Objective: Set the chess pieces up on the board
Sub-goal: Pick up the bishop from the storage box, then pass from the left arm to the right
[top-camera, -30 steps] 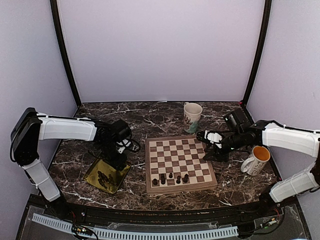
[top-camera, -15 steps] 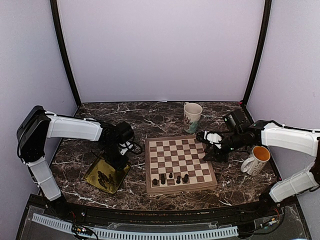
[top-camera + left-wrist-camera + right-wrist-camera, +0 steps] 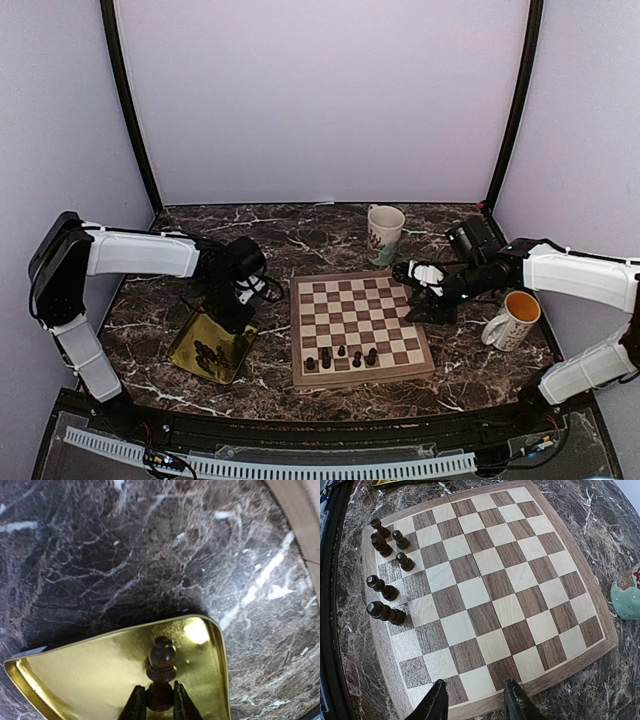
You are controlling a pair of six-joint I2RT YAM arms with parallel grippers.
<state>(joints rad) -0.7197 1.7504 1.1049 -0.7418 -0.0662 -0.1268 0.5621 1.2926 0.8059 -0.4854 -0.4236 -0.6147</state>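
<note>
The pick-up is what's going on here. The left gripper (image 3: pixel 160 700) is down inside the gold tray (image 3: pixel 90 675), its two fingers drawn in almost together and pinching the foot of one small dark piece (image 3: pixel 161 659). The piece lies on its side just ahead of the fingertips, its round head clear of them. From where I stand the grip looks taken, though I can't say how firm it is.

A cluster of pieces (image 3: pixel 208 353) lies lower in the tray, on the near side of that gripper. The board (image 3: pixel 355 318) sits off to its right, just past the tray's rim, and a few standing pieces (image 3: pixel 382 587) line its near rows.

The right gripper (image 3: pixel 475 695) hangs over the board's far right edge, fingers spread, holding nothing.

The next move, I'd judge, calls for a straight lift clear of the tray wall, then a carry rightward to a free square beside the standing ones, setting down without toppling them.
</note>
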